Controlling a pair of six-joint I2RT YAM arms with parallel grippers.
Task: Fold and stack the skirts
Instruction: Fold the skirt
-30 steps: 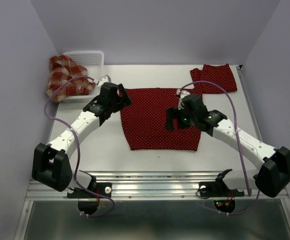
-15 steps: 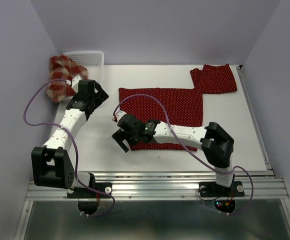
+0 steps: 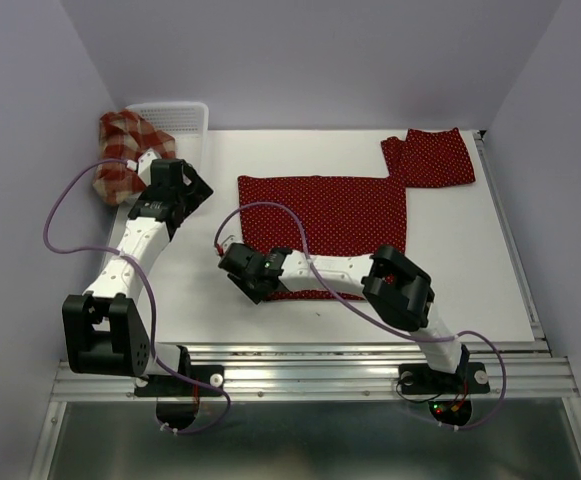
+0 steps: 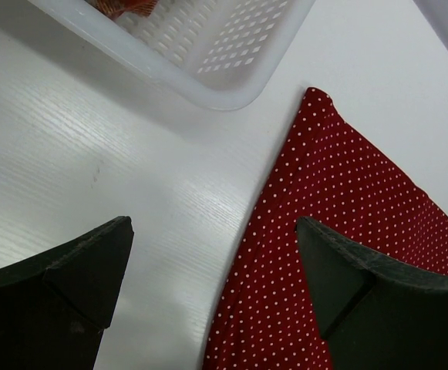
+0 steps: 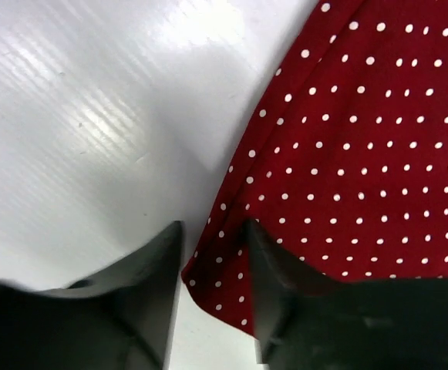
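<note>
**Right gripper**: Positioned low at the near-left corner of the spread polka-dot skirt. The two fingers stand close together with a narrow gap. The skirt's corner hem lies in that gap, and the rest of the cloth runs away to the gripper's right. The pads are not yet pinching the hem. Judged purpose: to take this corner for a fold.

**Left gripper**: Jaws are wide apart and hold nothing. It hangs over bare table, to the left of the far-left corner of the same skirt. Judged purpose: it is staged to take the matching corner, so that both arms can lift one side together.

**Stack position:** A second polka-dot skirt, apparently folded, lies well to the right of both grippers, at the spread skirt's far-right corner.

**Container:** A white mesh basket sits just beyond the left gripper. The plaid skirt is bunched in it and spills over its left side. No other contents are visible.
</note>
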